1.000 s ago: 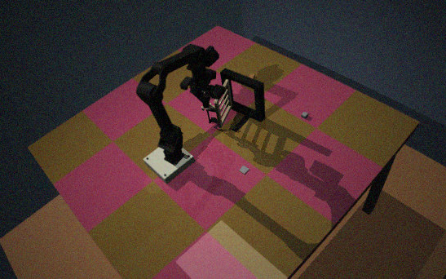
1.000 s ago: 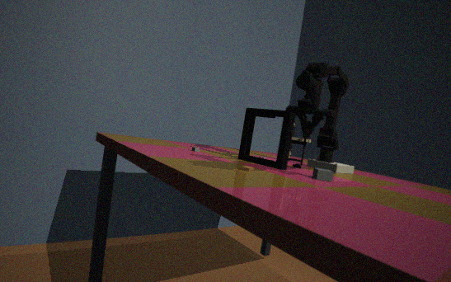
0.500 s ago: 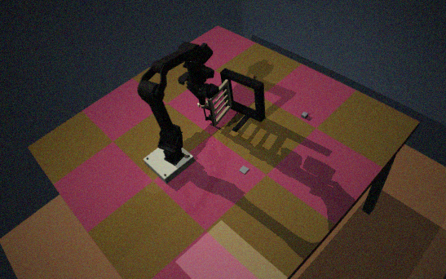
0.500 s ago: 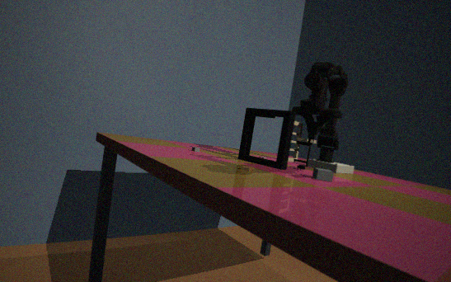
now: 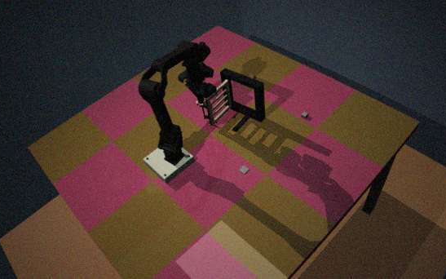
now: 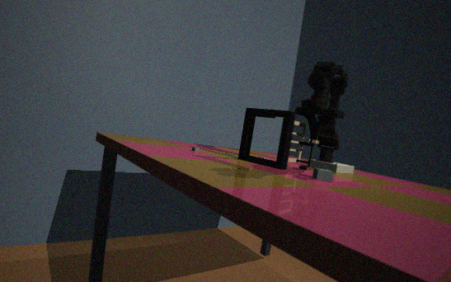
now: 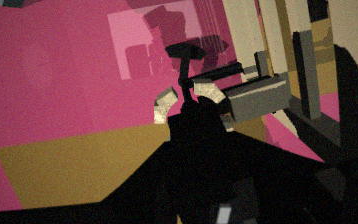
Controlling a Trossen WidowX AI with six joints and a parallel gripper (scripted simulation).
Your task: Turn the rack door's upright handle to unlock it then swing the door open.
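The black door frame [image 5: 260, 102] [image 6: 285, 142] stands upright on the table. The slatted door [image 5: 219, 107] [image 6: 298, 142] stands swung out from the frame's post nearer the arm, roughly at a right angle to the frame. The thin dark upright handle [image 5: 205, 112] [image 6: 311, 154] [image 7: 184, 72] is at the door's free edge; its dark round end shows in the wrist view. My gripper [image 5: 201, 103] [image 6: 313, 142] [image 7: 200, 145] is shut on the handle, with one pale fingertip on each side of the stem. The dark gripper body hides the handle's nearer part.
One small grey block [image 5: 304, 115] lies beyond the frame, and another [image 5: 244, 169] lies to the right of the arm's white base [image 5: 158, 165]. In the exterior view, small blocks [image 6: 195, 148] [image 6: 323, 176] lie on both sides of the frame.
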